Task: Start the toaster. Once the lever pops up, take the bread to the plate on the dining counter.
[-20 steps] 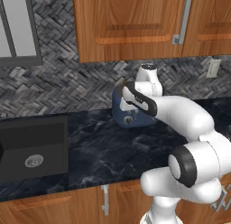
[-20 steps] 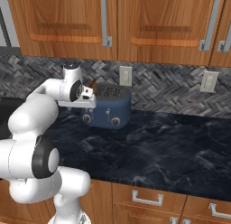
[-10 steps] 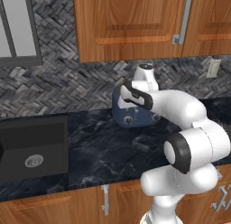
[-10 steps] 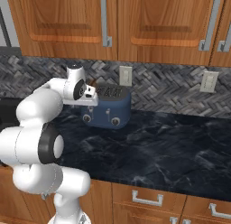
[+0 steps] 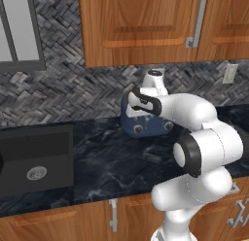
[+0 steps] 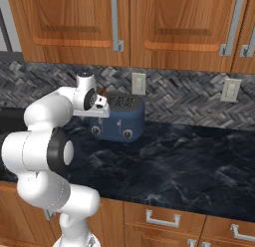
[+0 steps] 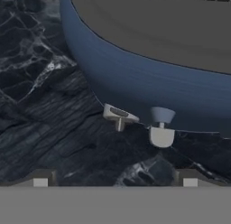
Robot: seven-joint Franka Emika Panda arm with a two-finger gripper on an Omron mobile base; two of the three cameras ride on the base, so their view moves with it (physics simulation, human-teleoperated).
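My gripper (image 7: 115, 181) has moved closer over the toaster (image 7: 158, 65) front with fingers fully spread and empty, so I think pressing the lever (image 7: 118, 115) comes next.

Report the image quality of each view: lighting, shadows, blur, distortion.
Left base view: even, flat lighting, sharp throughout; the arm covers much of the toaster. Right base view: equally sharp, with soft sheen on the counter. Hand view: the toaster's close blue wall looks soft and stretched; a dark shadow lies beneath it; the gripper is open.
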